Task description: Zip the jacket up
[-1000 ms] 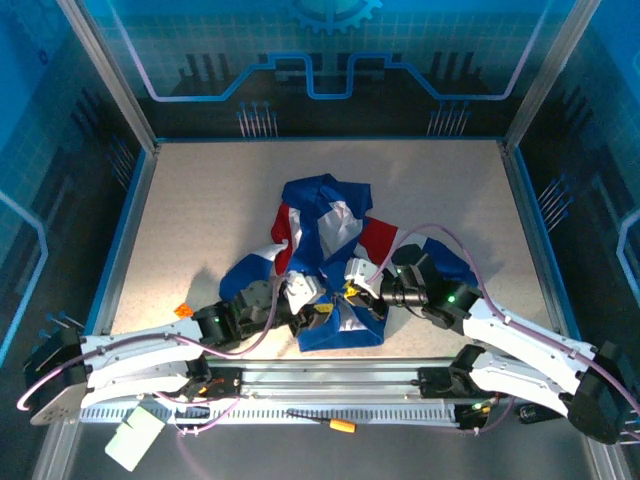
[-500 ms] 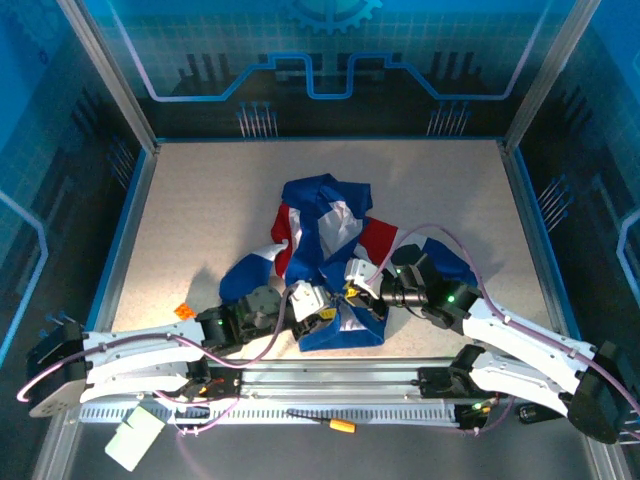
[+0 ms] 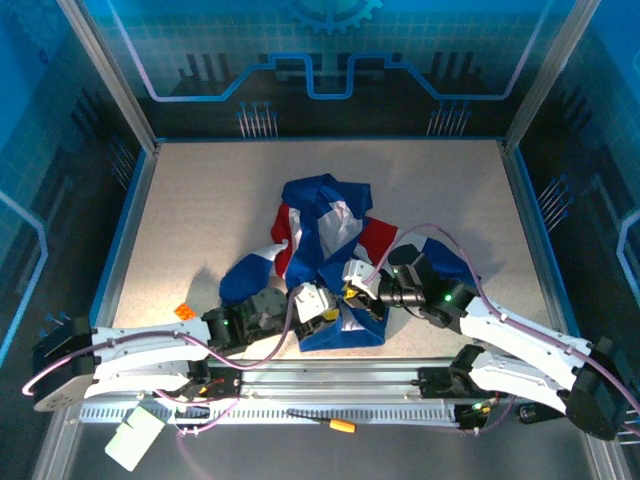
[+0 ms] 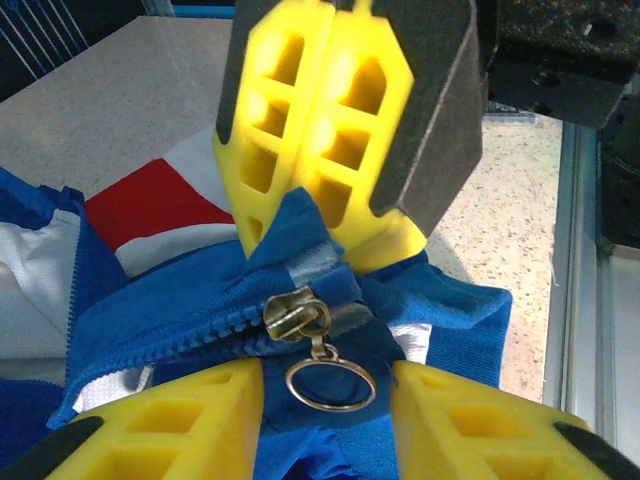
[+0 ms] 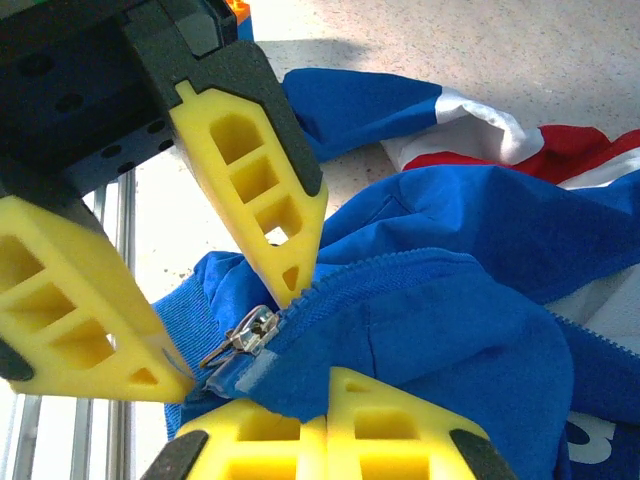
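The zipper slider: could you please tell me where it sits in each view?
Top external: too small to make out on the jacket.
Left wrist: zipper slider at lower centre, below the right hand.
Right wrist: lower left, above the right hand.
Shared landmark: right hand's yellow fingers.

No legible text anywhere.
White print (image 5: 588, 436) on the jacket (image 5: 450, 300) is cut off at the frame edge, unreadable; gear outline (image 3: 335, 10) on far wall, graphic without letters.
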